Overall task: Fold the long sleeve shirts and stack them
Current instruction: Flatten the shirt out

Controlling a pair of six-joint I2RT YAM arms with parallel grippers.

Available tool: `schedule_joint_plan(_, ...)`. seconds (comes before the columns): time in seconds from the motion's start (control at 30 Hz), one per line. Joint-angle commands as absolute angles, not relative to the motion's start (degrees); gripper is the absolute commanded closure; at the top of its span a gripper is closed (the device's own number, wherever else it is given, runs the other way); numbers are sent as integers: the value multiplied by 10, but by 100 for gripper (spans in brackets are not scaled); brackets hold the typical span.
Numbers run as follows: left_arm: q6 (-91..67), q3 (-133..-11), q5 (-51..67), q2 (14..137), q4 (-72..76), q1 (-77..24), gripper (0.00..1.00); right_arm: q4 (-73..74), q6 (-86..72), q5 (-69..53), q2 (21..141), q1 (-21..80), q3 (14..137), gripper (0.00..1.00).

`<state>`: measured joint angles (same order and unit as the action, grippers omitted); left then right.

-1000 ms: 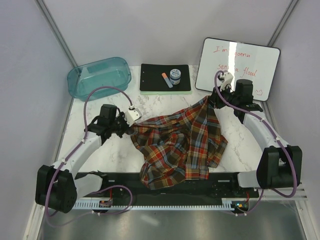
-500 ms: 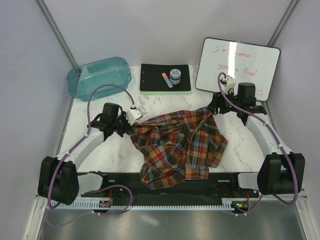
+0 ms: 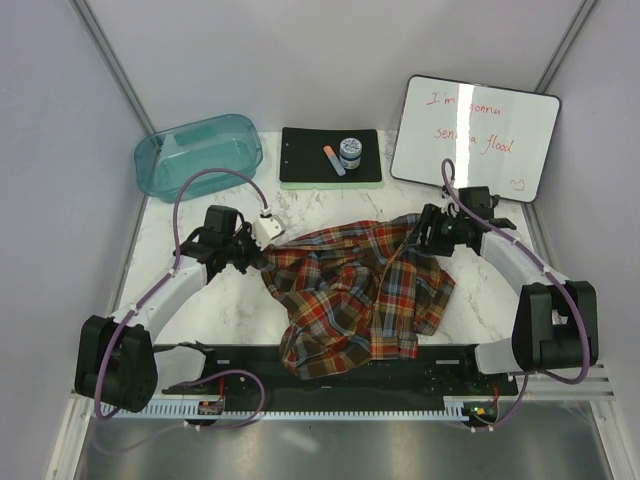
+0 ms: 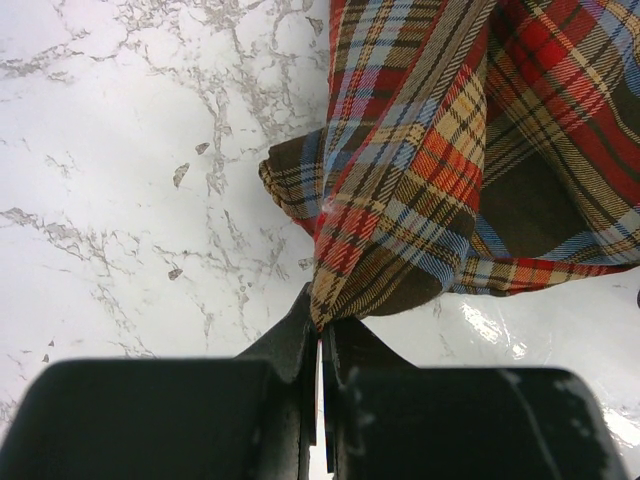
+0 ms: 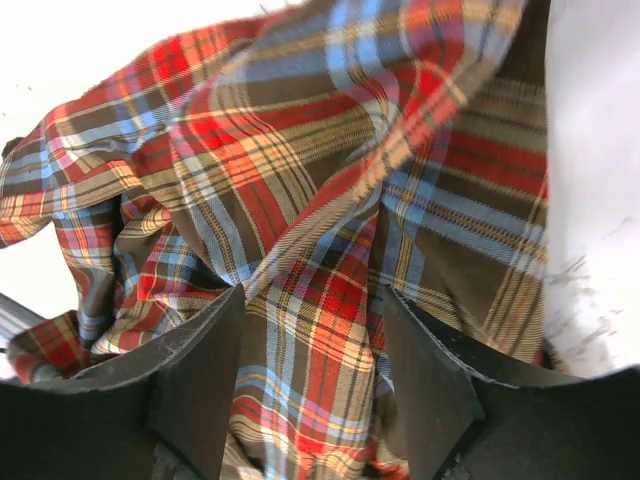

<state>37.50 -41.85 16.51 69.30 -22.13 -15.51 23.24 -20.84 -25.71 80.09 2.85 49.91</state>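
Crumpled shirt [image 3: 355, 300], sleeves indistinguishable
Left pincer [image 4: 320, 328] clamps a fold; right pincer [image 5: 312, 295] gapes astride cloth hiding the bench [image 5: 595, 120].

Crumpled red-orange-brown plaid flannel shirt [image 3: 350, 290]: collar and sleeves lost in the folds; both wrist views crop it.

Left arm [image 3: 165, 295] reaches forward from its base, forearm angled inward, wrist low. The left tool [image 4: 320, 325] has its fingers pinched tight together on an edge of the plaid shirt [image 3: 350, 290]. Over on the other side, the right arm [image 3: 520, 260] runs forward and bends inward at the wrist. The right tool [image 5: 310, 295] points left, fingers spread wide, cloth bulging between them.
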Motion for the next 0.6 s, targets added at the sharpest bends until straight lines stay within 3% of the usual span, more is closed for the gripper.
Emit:
schedule_joint_plan(0.0, 362, -428, 158, 679, -199, -153, 98, 201, -280, -259, 826, 27, 496, 34)
schedule_joint_plan(0.57, 360, -409, 156, 675, -189, -154, 98, 134, -381, -310, 869, 21, 515, 31)
